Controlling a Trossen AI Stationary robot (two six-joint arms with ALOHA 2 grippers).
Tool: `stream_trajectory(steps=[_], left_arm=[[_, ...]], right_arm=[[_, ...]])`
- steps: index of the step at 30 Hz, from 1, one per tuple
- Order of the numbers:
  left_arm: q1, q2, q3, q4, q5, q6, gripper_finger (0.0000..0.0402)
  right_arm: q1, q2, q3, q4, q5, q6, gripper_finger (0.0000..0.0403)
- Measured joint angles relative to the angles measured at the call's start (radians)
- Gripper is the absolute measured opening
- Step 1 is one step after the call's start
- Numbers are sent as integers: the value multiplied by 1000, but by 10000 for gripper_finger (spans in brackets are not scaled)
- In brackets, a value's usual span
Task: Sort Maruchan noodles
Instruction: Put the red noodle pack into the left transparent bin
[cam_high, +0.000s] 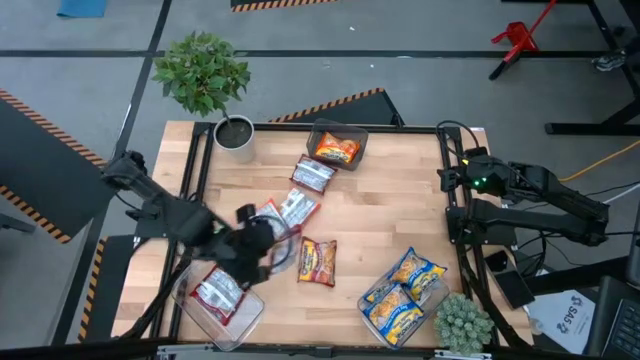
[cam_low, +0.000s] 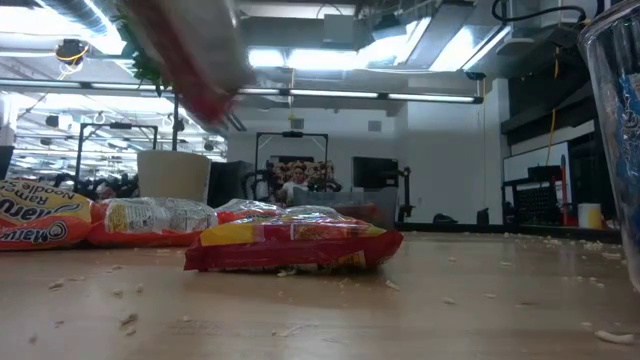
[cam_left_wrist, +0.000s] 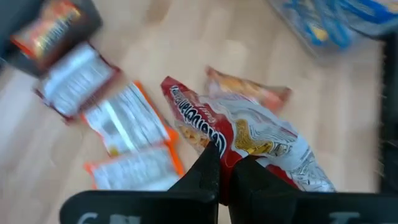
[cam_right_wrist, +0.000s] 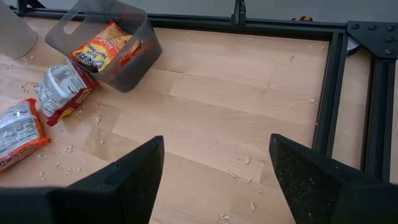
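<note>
My left gripper (cam_left_wrist: 227, 177) is shut on a silver-white-and-dark-red noodle packet (cam_left_wrist: 267, 146), above the table's near left part (cam_high: 262, 243). In the low view this packet (cam_low: 190, 60) shows blurred, high above the tabletop. A red-and-yellow packet (cam_high: 318, 262) lies flat on the table just right of it. More loose packets (cam_high: 312, 175) (cam_high: 295, 208) lie flat in the middle. My right gripper (cam_right_wrist: 214, 174) stands open with nothing between its fingers, near the table's right edge (cam_high: 450, 180). My left gripper pinches one end of the silver-and-red packet (cam_left_wrist: 231, 155) between its two fingers. The fingers slant down from the table's left side. The packet is lifted clear of the table and extends beyond the fingertips, crumpled.
A clear bin (cam_high: 190, 315) at the near left holds a silver-and-red packet. A dark bin (cam_high: 352, 132) at the far middle holds an orange packet. A bin (cam_high: 435, 295) at the near right holds blue-and-yellow packets. Potted plants stand at the far left (cam_high: 205, 75) and near right (cam_high: 462, 325).
</note>
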Motion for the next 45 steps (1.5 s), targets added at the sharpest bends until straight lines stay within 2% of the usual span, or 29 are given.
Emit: stream_trajectory(steps=[3,7,13,15,24,31,34,38,42,45], left_arm=[[-81,-33,0,-46,72,-74,0],[-174,-54,0,-60,219,-147,0],[-273,-54,0,-106,447,-317,0],[-292,-54,0,-109,494,-344,0],[-342,-60,46,-148,519,-457,0],[-398,-60,68,-151,637,-550,0],[-411,-54,68,-153,594,-552,0],[-403,-18,68,-150,537,-472,0],[-387,37,68,-141,541,-368,0],[-378,85,68,-97,593,-259,0]], right_arm=[[0,0,0,0,5,0,280],[0,0,0,0,14,0,280],[0,0,0,0,22,1,280],[0,0,0,0,29,1,280],[0,0,0,0,38,2,280],[0,0,0,0,41,2,280],[0,0,0,0,49,2,280],[0,0,0,0,57,2,280],[0,0,0,0,57,2,280],[0,0,0,0,57,2,280]])
